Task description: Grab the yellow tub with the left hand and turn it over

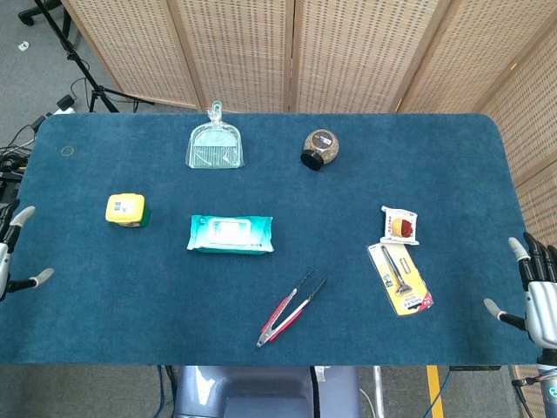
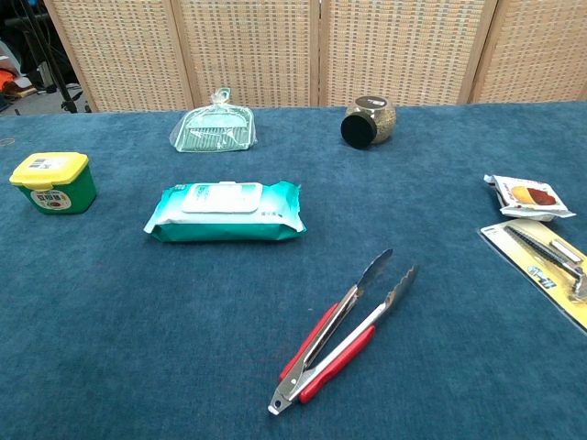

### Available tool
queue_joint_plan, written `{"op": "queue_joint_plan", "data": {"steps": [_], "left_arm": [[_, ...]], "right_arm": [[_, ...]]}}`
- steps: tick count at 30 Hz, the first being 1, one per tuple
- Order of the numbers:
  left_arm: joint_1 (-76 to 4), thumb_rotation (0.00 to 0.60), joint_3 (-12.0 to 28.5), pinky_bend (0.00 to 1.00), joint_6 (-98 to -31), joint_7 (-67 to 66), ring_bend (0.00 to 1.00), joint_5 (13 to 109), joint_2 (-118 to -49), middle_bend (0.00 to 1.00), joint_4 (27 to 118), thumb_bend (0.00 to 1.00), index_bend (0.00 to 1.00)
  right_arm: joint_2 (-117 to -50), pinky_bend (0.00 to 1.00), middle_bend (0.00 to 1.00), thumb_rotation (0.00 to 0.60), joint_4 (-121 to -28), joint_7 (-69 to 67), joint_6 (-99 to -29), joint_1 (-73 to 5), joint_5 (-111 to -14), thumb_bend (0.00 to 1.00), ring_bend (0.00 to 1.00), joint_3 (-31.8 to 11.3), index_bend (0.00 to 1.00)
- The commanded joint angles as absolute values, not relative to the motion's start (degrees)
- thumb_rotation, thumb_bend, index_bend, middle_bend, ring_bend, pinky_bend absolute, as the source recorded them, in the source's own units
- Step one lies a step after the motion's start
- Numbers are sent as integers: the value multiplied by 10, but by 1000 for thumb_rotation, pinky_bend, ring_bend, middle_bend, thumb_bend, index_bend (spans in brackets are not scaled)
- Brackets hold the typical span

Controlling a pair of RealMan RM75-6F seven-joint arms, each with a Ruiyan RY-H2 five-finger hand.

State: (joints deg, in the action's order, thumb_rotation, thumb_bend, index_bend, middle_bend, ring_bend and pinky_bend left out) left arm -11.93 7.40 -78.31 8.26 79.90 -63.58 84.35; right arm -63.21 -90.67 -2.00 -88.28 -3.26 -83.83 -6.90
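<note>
The yellow tub (image 1: 126, 210) with a green body stands upright on the blue table, lid up, at the left; the chest view shows the tub (image 2: 53, 181) at its left edge. My left hand (image 1: 12, 252) hangs open at the table's left edge, well short of the tub, fingers spread and empty. My right hand (image 1: 538, 293) is open at the table's right edge, holding nothing. Neither hand shows in the chest view.
A teal wipes pack (image 1: 231, 233) lies right of the tub. Red-handled tongs (image 1: 290, 307) lie near the front. A clear dustpan (image 1: 214, 145) and a jar (image 1: 319, 148) sit at the back. A snack packet (image 1: 401, 225) and a yellow carded tool (image 1: 399, 277) lie at the right.
</note>
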Motion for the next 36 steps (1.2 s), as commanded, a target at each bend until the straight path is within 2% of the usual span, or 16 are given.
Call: {"op": "queue_joint_plan", "data": {"steps": [1, 8, 14, 18, 24, 26, 28, 32, 36], "left_arm": [[-169, 600, 96, 0, -712, 107, 0, 776, -658, 0, 795, 0, 0], [-268, 600, 111, 0, -565, 102, 0, 756, -706, 0, 696, 0, 0], [-328, 600, 106, 0, -456, 106, 0, 737, -760, 0, 612, 0, 0], [-353, 600, 101, 0, -418, 122, 0, 742, -786, 0, 575, 0, 0], [-376, 600, 98, 4, -400, 151, 0, 751, -823, 0, 524, 0, 0], [-382, 600, 99, 54, -405, 162, 18, 757, -837, 16, 507, 0, 5], [-386, 600, 99, 141, -412, 169, 93, 761, -850, 88, 490, 0, 48], [-394, 600, 99, 227, -421, 165, 204, 764, -875, 201, 457, 0, 148], [-402, 600, 101, 341, -423, 167, 330, 763, -894, 350, 440, 0, 344]], "right_arm": [[-631, 0, 0, 600, -905, -23, -880, -33, -832, 0, 0, -71, 0], [-633, 0, 0, 600, -901, -20, -868, -37, -814, 0, 0, -78, 0], [-639, 0, 0, 600, -895, -8, -855, -42, -797, 0, 0, -83, 0], [-643, 0, 0, 600, -891, -1, -847, -45, -786, 0, 0, -86, 0], [-647, 0, 0, 600, -886, 2, -839, -49, -773, 0, 0, -91, 0], [-648, 0, 0, 600, -884, 4, -836, -50, -769, 0, 0, -91, 0], [-649, 0, 0, 600, -883, 6, -833, -51, -766, 0, 0, -92, 0], [-650, 0, 0, 600, -881, 7, -831, -52, -764, 0, 0, -93, 0], [-650, 0, 0, 600, -882, 6, -833, -51, -765, 0, 0, -93, 0]]}}
